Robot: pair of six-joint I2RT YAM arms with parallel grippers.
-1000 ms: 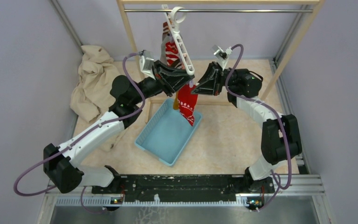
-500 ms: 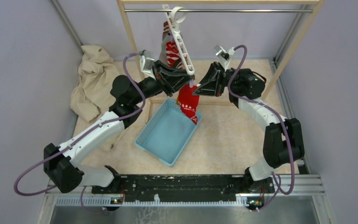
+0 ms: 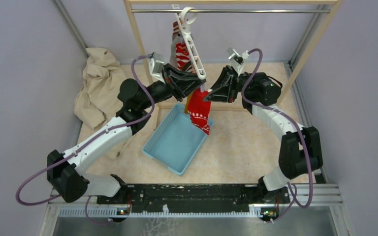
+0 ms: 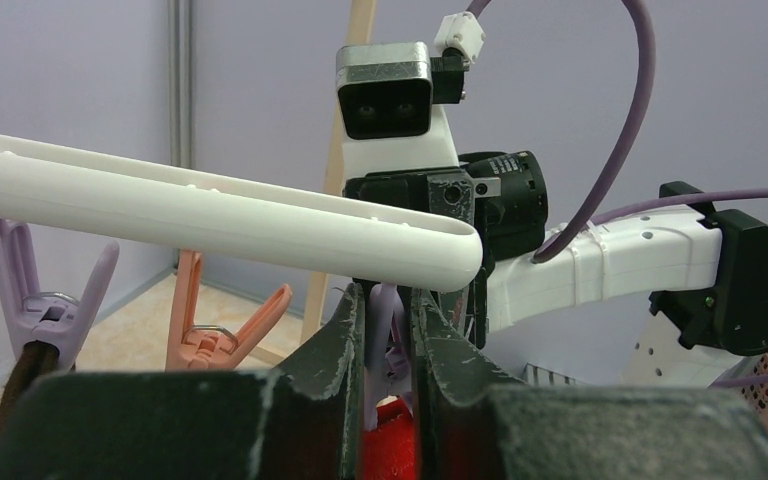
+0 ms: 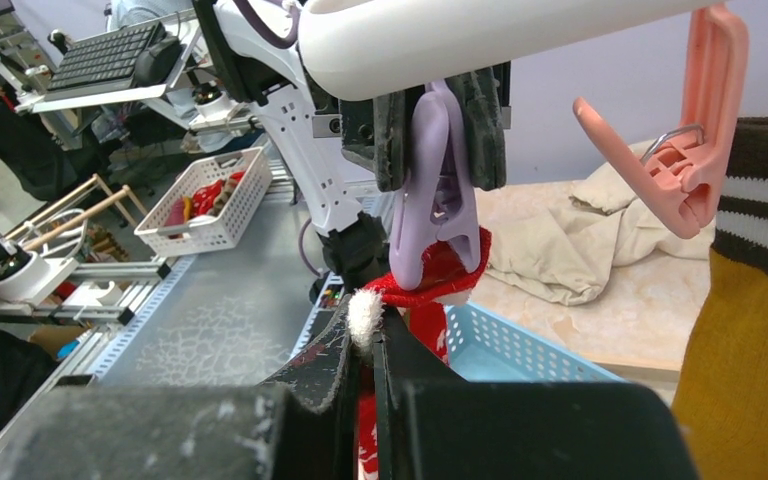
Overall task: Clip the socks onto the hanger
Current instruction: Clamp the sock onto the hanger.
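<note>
Right wrist view: right gripper (image 5: 365,335) pinched tight on the red sock (image 5: 438,283) cuff, holding it at the mouth of the end purple peg (image 5: 435,190) under the hanger (image 5: 480,40). That peg's upper arms are squeezed by the left gripper (image 4: 388,320). Sock tail dangles over the blue tray (image 3: 167,147). Yellow sock (image 5: 750,390) hangs beside the orange peg (image 5: 690,130).

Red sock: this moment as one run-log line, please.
left gripper: shut on purple peg | right gripper: holds red sock cuff at peg | hanger: on rail
</note>
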